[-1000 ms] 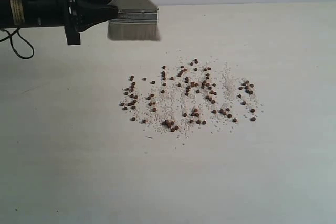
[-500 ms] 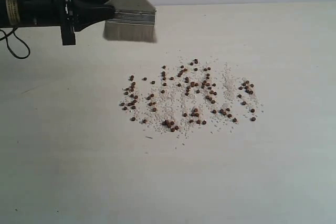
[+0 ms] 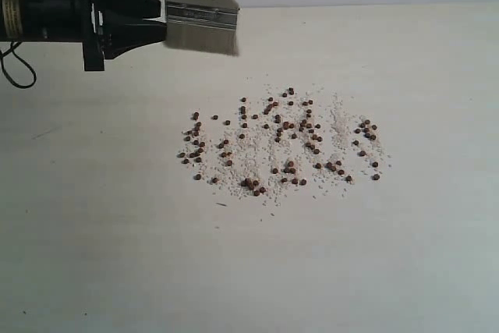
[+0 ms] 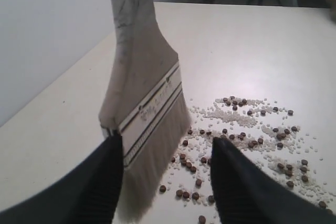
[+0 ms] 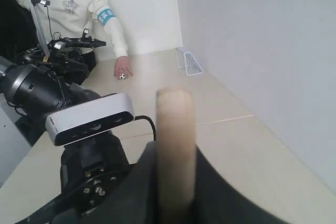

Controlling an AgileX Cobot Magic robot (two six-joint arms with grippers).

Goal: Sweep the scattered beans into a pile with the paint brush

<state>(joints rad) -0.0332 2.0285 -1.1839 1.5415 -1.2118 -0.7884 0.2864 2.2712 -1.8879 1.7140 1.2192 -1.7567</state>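
Upper left: the left pincer (image 3: 164, 19) sits with jaws spread wide, tips just beside the paint brush (image 3: 201, 15), bristles down (the right pincer (image 5: 175, 163) is clamped on its cream handle). Mid-frame, the beans (image 3: 281, 142) lie scattered among white grains (image 3: 339, 122) on the pale worktop (image 3: 437, 255).

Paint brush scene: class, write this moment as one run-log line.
beans: scattered, not yet swept | paint brush: held by right gripper, clear of beans | left gripper: open beside brush
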